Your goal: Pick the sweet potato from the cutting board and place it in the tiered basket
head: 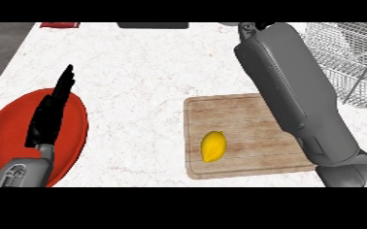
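A yellow sweet potato lies on the wooden cutting board, toward the board's front left. At the far right stands the wire tiered basket. My right forearm stretches from the lower right across the board's right side to the far edge of the counter. Only a bit of the right hand shows there, well away from the sweet potato and left of the basket. The left hand rests open, fingers up, at the left over a red plate.
The red plate lies at the front left under the left hand. A red object and a dark flat object sit along the counter's far edge. White marble counter spreads between plate and board.
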Controlling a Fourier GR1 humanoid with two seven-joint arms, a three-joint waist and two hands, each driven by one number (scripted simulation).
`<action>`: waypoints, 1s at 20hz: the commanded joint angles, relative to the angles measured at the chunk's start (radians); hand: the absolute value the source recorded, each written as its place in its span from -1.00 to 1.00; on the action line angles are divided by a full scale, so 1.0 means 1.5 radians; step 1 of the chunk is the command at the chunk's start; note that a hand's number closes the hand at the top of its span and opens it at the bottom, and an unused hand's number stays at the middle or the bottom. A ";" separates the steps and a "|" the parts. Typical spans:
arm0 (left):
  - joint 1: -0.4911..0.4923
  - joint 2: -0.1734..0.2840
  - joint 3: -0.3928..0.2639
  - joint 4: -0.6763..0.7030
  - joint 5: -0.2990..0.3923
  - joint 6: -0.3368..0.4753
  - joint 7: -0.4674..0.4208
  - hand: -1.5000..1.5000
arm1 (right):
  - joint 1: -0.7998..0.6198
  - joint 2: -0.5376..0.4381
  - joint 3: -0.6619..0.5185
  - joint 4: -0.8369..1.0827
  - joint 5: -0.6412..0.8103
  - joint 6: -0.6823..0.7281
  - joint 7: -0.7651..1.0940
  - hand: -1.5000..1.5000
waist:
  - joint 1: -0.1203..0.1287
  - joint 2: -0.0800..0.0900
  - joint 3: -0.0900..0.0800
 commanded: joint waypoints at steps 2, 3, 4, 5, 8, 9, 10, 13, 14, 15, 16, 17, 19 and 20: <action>0.002 -0.002 0.009 0.009 -0.012 0.005 -0.004 0.00 | -0.035 -0.075 -0.040 -0.032 -0.014 0.122 0.006 1.00 | -0.007 -0.001 0.000; -0.048 -0.002 0.009 0.008 -0.004 -0.011 0.037 0.00 | -0.062 -0.069 -0.061 0.005 -0.027 0.111 -0.011 1.00 | -0.003 0.002 0.000; -0.002 0.014 0.029 -0.015 0.009 -0.021 0.008 0.00 | -0.022 -0.076 -0.068 -0.025 -0.041 0.113 -0.023 1.00 | -0.002 0.000 0.000; 0.005 -0.008 0.008 -0.014 -0.012 -0.005 0.005 0.00 | -0.044 -0.075 -0.080 -0.030 -0.046 0.124 -0.013 1.00 | -0.002 0.000 0.000; -0.045 -0.020 0.011 0.053 -0.018 -0.010 -0.007 0.00 | -0.058 -0.100 -0.121 0.026 -0.079 0.087 -0.090 1.00 | 0.000 0.004 0.000; -0.023 -0.018 0.010 0.015 -0.026 0.001 0.007 0.00 | -0.052 -0.120 -0.102 -0.005 -0.070 0.157 -0.075 1.00 | -0.002 0.001 0.000; -0.022 0.010 0.033 0.000 0.006 -0.036 0.014 0.00 | -0.047 -0.136 -0.105 0.052 -0.062 0.128 -0.116 1.00 | 0.004 0.003 0.000; 0.005 -0.017 0.007 -0.051 -0.016 -0.015 0.036 0.00 | -0.010 -0.143 -0.096 0.063 -0.040 0.100 -0.143 1.00 | 0.006 0.002 0.001; -0.009 0.005 0.039 0.016 0.005 -0.042 -0.018 0.00 | -0.016 -0.167 -0.099 0.081 -0.034 0.111 -0.154 1.00 | 0.003 0.004 0.000; -0.018 -0.048 0.004 0.033 -0.025 0.001 -0.007 0.00 | -0.002 -0.170 -0.090 0.089 -0.020 0.102 -0.160 1.00 | -0.001 0.005 0.000; 0.017 -0.019 0.009 -0.032 -0.017 -0.021 0.008 0.00 | -0.026 -0.174 -0.077 0.107 0.009 0.110 -0.139 1.00 | 0.009 0.003 0.000; -0.024 -0.023 0.015 0.014 -0.024 -0.011 0.003 0.00 | -0.013 -0.201 -0.081 0.135 0.013 0.113 -0.163 1.00 | 0.004 0.006 0.000; 0.001 -0.007 0.017 -0.045 -0.012 -0.027 0.033 0.00 | -0.026 -0.249 -0.074 0.156 0.034 0.157 -0.164 1.00 | 0.008 0.003 0.001; -0.014 -0.001 0.033 -0.008 -0.006 -0.033 0.007 0.00 | -0.024 -0.263 -0.067 0.181 0.048 0.155 -0.181 1.00 | 0.007 0.007 0.000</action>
